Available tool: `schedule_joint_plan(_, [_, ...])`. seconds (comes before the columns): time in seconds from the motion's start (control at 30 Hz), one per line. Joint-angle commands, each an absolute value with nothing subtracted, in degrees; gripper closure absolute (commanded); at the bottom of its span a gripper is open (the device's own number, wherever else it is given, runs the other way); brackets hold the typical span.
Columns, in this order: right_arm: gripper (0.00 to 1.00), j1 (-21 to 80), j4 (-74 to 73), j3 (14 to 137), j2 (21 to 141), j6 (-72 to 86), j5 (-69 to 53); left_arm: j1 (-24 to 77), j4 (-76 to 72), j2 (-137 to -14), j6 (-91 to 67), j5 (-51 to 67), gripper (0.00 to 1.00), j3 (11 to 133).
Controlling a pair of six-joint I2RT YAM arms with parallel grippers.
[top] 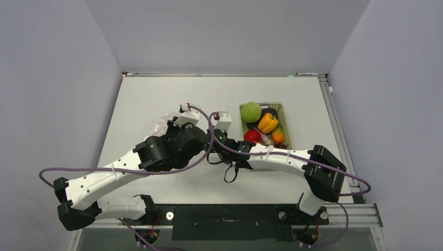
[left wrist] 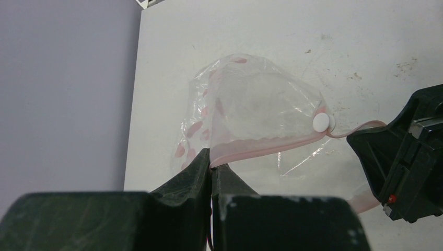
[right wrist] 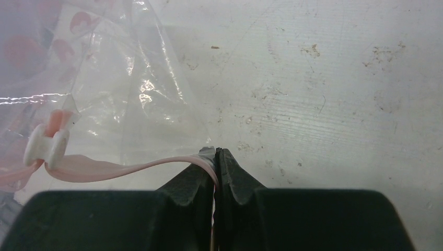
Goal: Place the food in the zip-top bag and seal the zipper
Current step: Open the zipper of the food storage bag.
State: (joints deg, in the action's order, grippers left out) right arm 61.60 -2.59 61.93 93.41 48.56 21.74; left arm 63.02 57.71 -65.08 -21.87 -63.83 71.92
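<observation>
As hands pinch zipper, bag (partly hidden)

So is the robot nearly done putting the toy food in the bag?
Not nearly. Nothing is packed yet: the green cabbage, yellow pepper and red tomato sit in the basket. Right now the left gripper and right gripper each pinch the pink zipper of the bag. Filling and sealing it are left.

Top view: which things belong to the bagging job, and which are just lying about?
Job: zip-top bag, zipper pinched by left end effector and right end effector, green cabbage, yellow pepper, tomato, orange.
Lying about: mesh basket holding the food, table.
</observation>
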Motion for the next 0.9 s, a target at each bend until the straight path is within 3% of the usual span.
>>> schedule_joint_plan(0.0, [0.95,60.6,-5.0,59.3,93.1,47.6,25.4,63.0,57.0,-64.1,-21.5,-67.6,1.0,73.5])
schedule_joint_plan(0.23, [0.93,60.6,-1.1,57.8,89.6,46.8,22.2,63.0,54.5,-65.2,-23.0,-63.7,1.0,70.7])
schedule_joint_plan(0.63, [0.6,60.2,2.8,57.0,85.7,46.7,17.9,63.0,53.0,-67.3,-24.3,-62.5,1.0,67.7])
schedule_joint_plan(0.87, [0.54,60.0,5.4,56.2,82.3,47.1,15.6,63.0,51.6,-67.3,-24.3,-60.9,1.0,66.6])
